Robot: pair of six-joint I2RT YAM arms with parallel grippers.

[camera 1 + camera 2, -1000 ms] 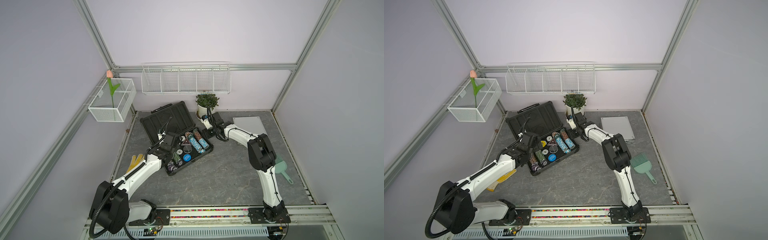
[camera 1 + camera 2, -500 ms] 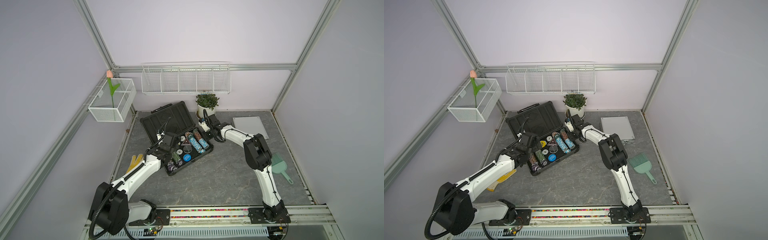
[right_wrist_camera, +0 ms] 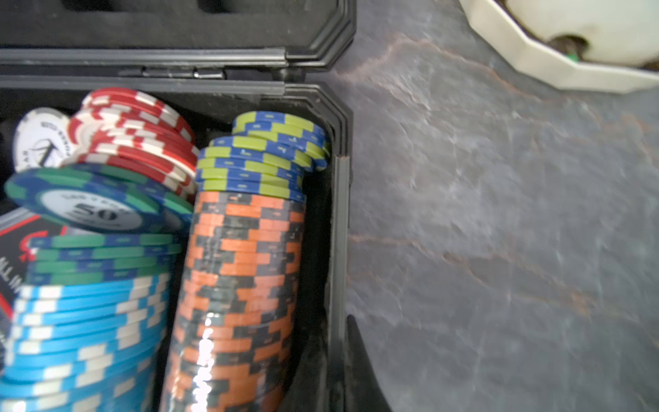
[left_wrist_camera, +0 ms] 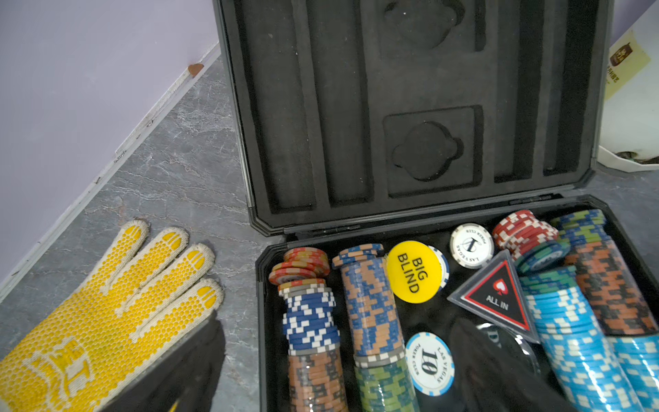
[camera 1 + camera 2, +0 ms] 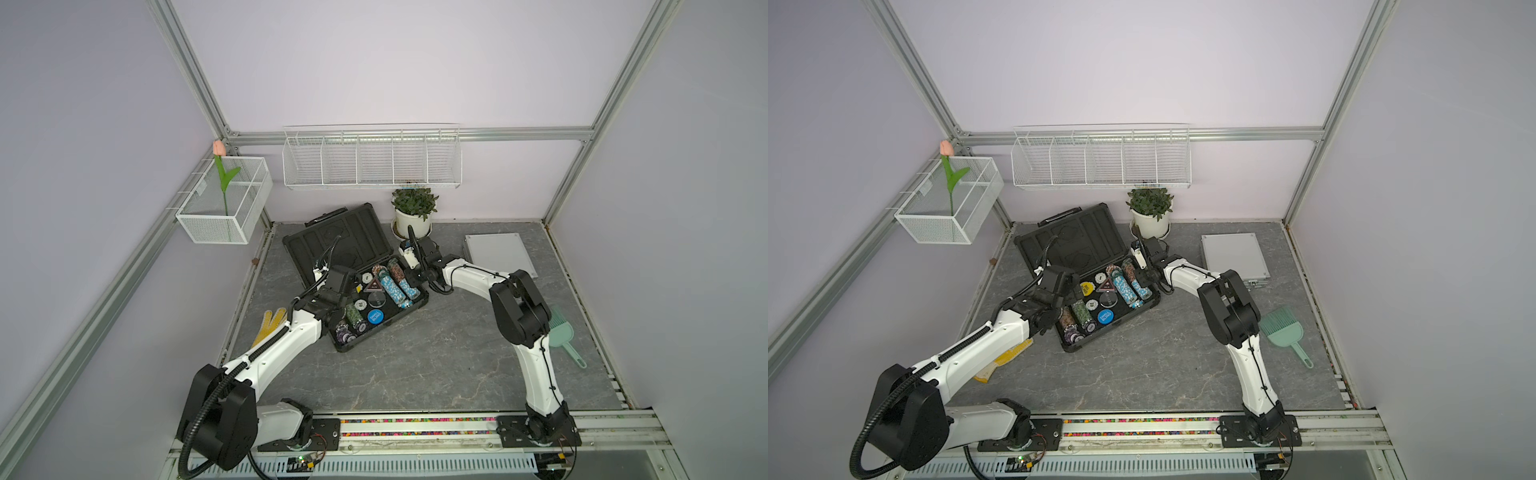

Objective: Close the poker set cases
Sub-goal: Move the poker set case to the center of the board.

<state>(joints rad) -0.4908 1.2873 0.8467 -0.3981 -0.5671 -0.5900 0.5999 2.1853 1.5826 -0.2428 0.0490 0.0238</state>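
In both top views the larger dark-grey case [image 5: 386, 329] lies open at an angle toward the back left of the grey tabletop [image 5: 415, 365]. Its lid [image 5: 357, 232] leans back toward the wall and its base is packed with rows of colourful chips [image 5: 392, 284]. The smaller silver case [image 5: 498, 257] lies flat and closed well to its right, with a potted plant [image 5: 413, 208] at the back between them. My left tool [image 5: 333, 319] hangs at the base's left side and my right tool [image 5: 414, 277] at its right wall. From my left wrist, the lid's black lining shows long slots and two moulded recesses. Below the hinge sit striped chip columns, a yellow BIG BLIND disc [image 4: 413, 271] and a black-and-red ALL IN triangle [image 4: 495, 296]. My left tool's fingers [image 4: 185, 367] stand wide apart, one over a yellow dotted glove [image 4: 107, 314] beside the case, the other over the chips. From my right wrist I see the base's far right corner with its grey rim, holding orange-and-black, lime-and-blue, red-and-white and light-blue stacks. My right tool's jaws are around the right wall. One finger [image 3: 363, 374] shows just outside the wall, and the tool pinches that wall.
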